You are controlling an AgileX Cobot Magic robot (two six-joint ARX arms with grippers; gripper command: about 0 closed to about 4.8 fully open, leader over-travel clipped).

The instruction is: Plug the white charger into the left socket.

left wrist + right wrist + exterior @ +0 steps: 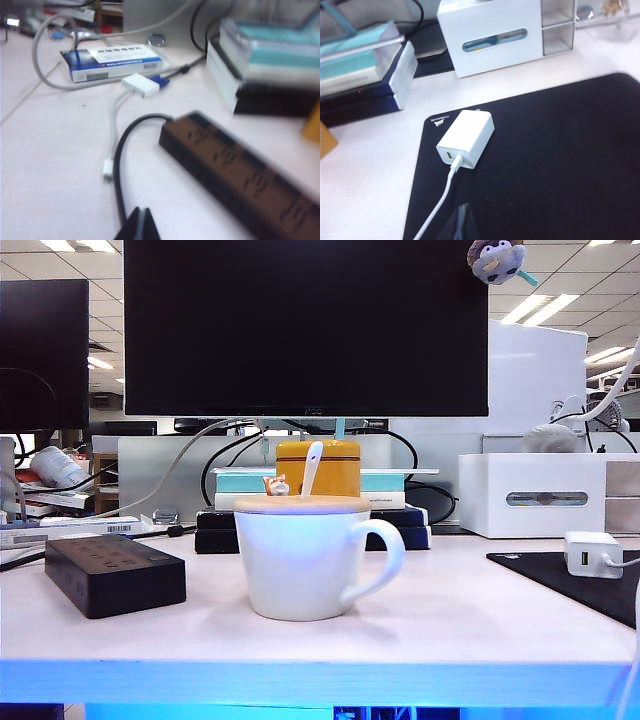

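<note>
Two grippers are both closed and hold nothing. The left gripper (140, 225) shows in the left wrist view as dark fingertips pressed together, above the pale table (55, 150). The black power strip (240, 175) lies near it on the table, a little ahead and to one side, not touching it. The strip's top face carries a row of socket holes, blurred in this view; which set is the left socket I cannot tell there. A black cord (120, 165) leaves the end of the strip and curves back toward the fingertips. Farther away lie a white adapter with a blue plug (145, 84) and a blue and white carton (115, 61).

The right gripper (461, 222) also has its tips pressed together. It hangs over the black mouse mat (550, 165). The white charger (466, 138) lies flat on the mat just ahead of this gripper, apart from it, and its thin white cable (442, 197) runs back from the charger past the tips. Beyond the mat stands a white box with a slot (492, 37).

In the exterior view the power strip (115, 573) is at the left of the table and the charger (593, 553) at the far right, well apart, with a white mug (305, 560) under a wooden lid (302, 504) between them. Neither gripper shows in that view.
</note>
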